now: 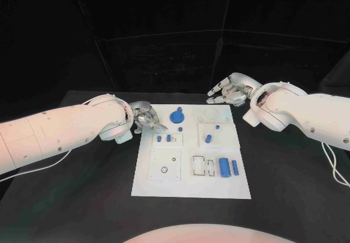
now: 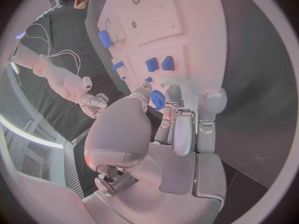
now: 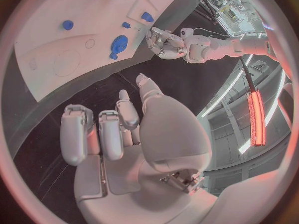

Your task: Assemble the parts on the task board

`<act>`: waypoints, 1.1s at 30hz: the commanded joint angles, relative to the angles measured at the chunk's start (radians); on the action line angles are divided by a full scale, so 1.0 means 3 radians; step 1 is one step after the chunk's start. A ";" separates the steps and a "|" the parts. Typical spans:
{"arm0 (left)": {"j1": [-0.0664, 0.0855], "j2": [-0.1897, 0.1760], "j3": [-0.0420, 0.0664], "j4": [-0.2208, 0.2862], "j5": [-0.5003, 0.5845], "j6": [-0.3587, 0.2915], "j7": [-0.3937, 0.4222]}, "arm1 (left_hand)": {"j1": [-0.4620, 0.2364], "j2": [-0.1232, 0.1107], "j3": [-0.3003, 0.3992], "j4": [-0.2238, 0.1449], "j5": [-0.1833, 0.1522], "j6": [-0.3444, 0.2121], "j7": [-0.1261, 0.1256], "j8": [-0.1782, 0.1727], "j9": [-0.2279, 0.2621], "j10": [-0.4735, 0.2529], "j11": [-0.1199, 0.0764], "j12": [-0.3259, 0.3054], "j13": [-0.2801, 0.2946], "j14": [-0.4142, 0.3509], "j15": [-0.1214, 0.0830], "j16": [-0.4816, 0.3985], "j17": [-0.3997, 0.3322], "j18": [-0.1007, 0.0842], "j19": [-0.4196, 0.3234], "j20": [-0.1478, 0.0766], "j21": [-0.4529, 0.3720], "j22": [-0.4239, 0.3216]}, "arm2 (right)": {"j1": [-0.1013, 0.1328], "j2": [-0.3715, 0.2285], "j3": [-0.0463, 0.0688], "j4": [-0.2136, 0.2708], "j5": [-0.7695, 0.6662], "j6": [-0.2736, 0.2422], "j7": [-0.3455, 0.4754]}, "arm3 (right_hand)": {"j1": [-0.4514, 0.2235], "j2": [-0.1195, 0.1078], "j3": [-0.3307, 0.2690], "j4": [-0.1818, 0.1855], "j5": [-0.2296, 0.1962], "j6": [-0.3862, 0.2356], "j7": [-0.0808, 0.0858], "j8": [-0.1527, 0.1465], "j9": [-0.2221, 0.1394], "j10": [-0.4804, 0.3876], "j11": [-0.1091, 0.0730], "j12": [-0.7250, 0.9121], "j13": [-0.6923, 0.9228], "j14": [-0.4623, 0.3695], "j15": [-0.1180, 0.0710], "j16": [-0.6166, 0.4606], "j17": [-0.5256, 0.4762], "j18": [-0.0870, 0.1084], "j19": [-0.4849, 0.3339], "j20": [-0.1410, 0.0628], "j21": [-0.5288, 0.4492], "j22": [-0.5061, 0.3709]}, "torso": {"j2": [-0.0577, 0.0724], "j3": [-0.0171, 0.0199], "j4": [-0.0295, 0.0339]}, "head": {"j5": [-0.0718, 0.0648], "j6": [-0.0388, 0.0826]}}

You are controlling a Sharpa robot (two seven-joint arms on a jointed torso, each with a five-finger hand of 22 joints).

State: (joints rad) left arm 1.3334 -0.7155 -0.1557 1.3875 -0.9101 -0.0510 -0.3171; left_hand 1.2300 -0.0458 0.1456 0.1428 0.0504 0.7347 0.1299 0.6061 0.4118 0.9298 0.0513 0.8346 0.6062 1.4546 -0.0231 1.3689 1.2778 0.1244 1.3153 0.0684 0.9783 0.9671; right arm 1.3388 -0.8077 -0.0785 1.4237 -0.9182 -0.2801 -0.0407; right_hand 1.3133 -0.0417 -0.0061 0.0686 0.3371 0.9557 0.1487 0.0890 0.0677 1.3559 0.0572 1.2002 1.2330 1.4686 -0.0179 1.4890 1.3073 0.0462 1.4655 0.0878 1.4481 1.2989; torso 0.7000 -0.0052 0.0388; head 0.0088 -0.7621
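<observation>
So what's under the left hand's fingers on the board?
The left hand hangs over the task board's left edge, fingertips by a small blue part. They do not touch it; whether they cover anything else cannot be told.

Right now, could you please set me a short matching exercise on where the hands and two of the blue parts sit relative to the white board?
Things:
1. left hand
2. right hand
3. blue disc
4. two blue cylinders

Places:
A. on the board's near right part, side by side
B. over the board's far left edge
C. on the board's far part
D. over the table beyond the board's far right corner

Pairs: 1-B, 2-D, 3-C, 4-A
</observation>
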 commanded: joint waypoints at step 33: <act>-0.0060 0.0705 -0.0164 -0.0628 -0.1562 -0.0251 0.1180 | 0.0496 -0.0236 0.0588 -0.0697 0.0003 0.0606 0.0034 -0.1028 -0.1015 -0.0202 0.0144 -0.1226 -0.1503 -0.0048 0.0105 -0.0184 -0.0545 0.0009 0.0211 0.0127 0.0116 0.0163 | 0.0007 0.0048 0.0003 0.0005 0.0005 -0.0027 0.0043 | -0.0026 -0.0010 -0.0022 0.0006 -0.0004 -0.0023 0.0000 0.0012 -0.0002 -0.0028 0.0006 -0.0050 -0.0031 0.0235 -0.0001 -0.0027 0.0420 0.0031 -0.0028 -0.0005 -0.0018 -0.0008 | 0.0005 -0.0001 -0.0006 | -0.0052 0.0035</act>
State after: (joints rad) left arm 1.3148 -0.5083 -0.2054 1.2071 -1.3279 -0.1428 0.0459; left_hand 1.3898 -0.1191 0.3174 -0.0675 0.0503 0.9113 0.1406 0.3009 0.1083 0.8634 0.0928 0.4705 0.1577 1.4347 0.0071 1.3085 1.1129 0.1462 1.3727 0.1056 1.0110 1.0136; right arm 1.3388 -0.7943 -0.0785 1.4226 -0.9174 -0.2811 -0.0351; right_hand 1.3133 -0.0417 -0.0087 0.0712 0.3371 0.9556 0.1487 0.0890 0.0677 1.3559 0.0572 1.1914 1.2245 1.4686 -0.0179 1.4839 1.3078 0.0461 1.4655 0.0878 1.4481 1.2977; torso 0.7018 -0.0046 0.0370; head -0.0042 -0.7510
